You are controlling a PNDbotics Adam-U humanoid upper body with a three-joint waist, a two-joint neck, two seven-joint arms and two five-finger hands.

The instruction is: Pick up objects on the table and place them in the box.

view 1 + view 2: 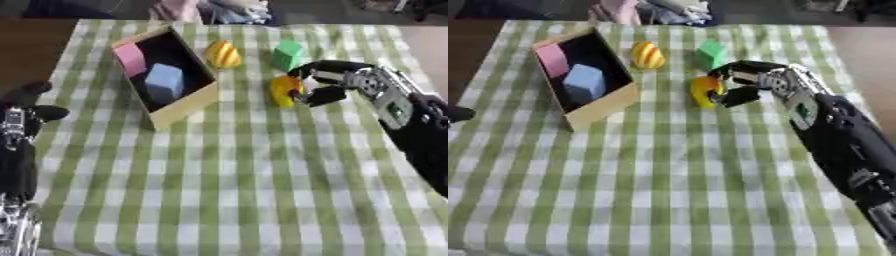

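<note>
The right hand (328, 82) holds its fingers and thumb open at a yellow rounded block (283, 90) on the green-checked tablecloth (245, 175). A green cube (287, 54) sits just behind it, a yellow striped egg shape (223, 54) beside the tan cardboard box (179, 110), which holds a pink block (130, 58) and a blue block (164, 81). The left hand (26, 107) rests at the left edge, fingers relaxed. The near cloth lies bare.

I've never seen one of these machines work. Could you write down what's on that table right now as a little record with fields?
Surface: table with green and white checked cloth
Box: open, tilted, holds a pink block and a blue block
Still out: striped yellow object, green block, yellow object
Right hand: fingers open at the yellow object
Left hand: idle at the left edge, holding nothing
</note>
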